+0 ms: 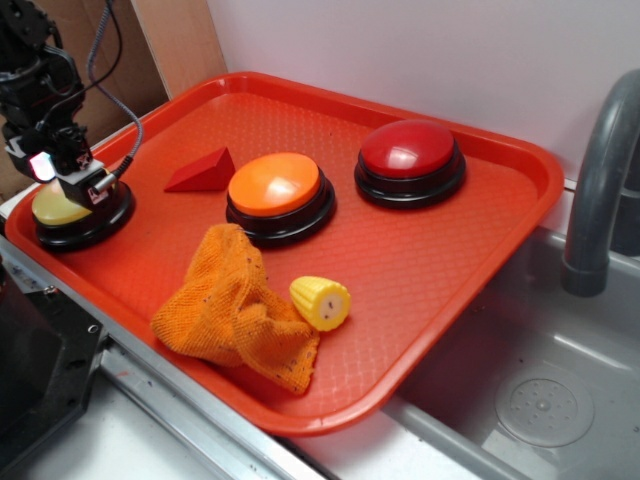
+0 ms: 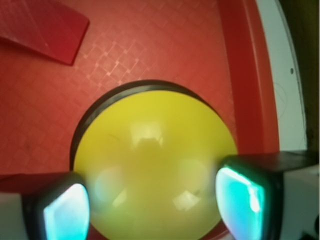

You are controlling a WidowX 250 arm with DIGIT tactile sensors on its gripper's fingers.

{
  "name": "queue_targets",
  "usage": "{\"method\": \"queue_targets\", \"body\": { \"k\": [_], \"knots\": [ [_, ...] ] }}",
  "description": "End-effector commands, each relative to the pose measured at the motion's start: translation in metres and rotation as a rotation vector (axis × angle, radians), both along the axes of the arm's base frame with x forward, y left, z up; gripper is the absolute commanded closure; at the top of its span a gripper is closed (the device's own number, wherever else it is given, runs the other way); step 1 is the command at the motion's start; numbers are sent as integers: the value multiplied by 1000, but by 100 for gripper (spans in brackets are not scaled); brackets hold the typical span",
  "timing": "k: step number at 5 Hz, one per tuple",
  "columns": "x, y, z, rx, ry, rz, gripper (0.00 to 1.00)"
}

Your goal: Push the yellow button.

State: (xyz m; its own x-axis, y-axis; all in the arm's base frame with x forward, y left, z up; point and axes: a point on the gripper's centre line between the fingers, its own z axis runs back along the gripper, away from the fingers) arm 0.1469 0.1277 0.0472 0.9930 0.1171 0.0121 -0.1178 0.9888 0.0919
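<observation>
The yellow button [image 1: 55,208] is a pale-yellow dome on a black round base, standing at the far left corner of the red tray [image 1: 480,270]. My gripper [image 1: 65,178] is directly on top of it, and the arm hides much of the dome in the exterior view. Seen from the wrist, the yellow button [image 2: 155,150] fills the middle of the frame. The gripper [image 2: 155,207] is open, its two fingers wide apart on either side of the dome and very close to its surface. I cannot tell whether they touch it.
On the tray also stand an orange-topped button [image 1: 275,185], a red button [image 1: 408,150], a red wedge [image 1: 203,172], an orange cloth [image 1: 235,310] and a yellow toy corn piece [image 1: 321,302]. A grey faucet [image 1: 600,180] and sink [image 1: 540,400] lie to the right.
</observation>
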Motion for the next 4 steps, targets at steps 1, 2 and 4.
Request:
{"method": "queue_targets", "body": {
  "k": [1,2,4],
  "knots": [
    [10,13,57,110,-47,-43,0],
    [20,11,62,106,-36,-42,0],
    [13,-6,76,50,74,-110,0]
  ]
}}
